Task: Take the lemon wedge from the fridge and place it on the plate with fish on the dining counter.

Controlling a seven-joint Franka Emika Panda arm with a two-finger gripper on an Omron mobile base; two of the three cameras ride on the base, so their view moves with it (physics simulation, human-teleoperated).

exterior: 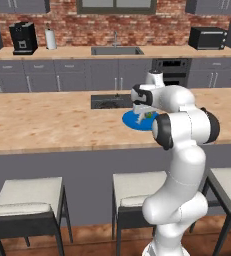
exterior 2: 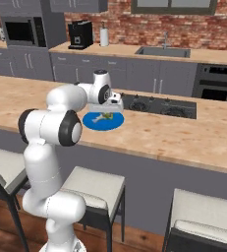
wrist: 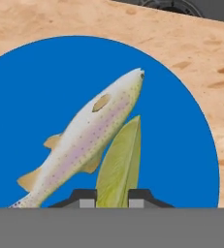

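Tool (wrist: 111, 199): the two dark finger tips stand a narrow gap apart at the bottom of the hand view, one on each side of the lemon wedge (wrist: 120, 164). The wedge fills the gap and both tips meet its sides, so the tool reads as clamped on the wedge.

Lemon wedge: yellow-green, pointed end away from the tool, lying alongside the back of the fish (wrist: 87, 140) and overlapping it in the picture. Cannot tell whether wedge and fish touch, nor whether the wedge rests on the plate surface or is held just above it.

Plate with fish (wrist: 45, 87): bright blue, directly under the tool, on the light wood-grain worktop (wrist: 181, 43). A dark corner of the cooktop (wrist: 181, 7) shows at the top edge of the hand view.

Left base view: the arm reaches over the worktop (exterior: 47, 122) and the hand covers much of the plate (exterior: 132, 121); the tool (exterior: 146, 116) is low over it, finger spacing not resolvable. Stools (exterior: 29, 197) stand below the worktop edge.

Right base view: plate (exterior 2: 93, 123) more exposed, with a small pale and greenish patch under the tool (exterior 2: 106, 116); the cooktop (exterior 2: 159, 106) lies just beside the plate. The wall worktop with sink (exterior 2: 164, 51) is well behind.
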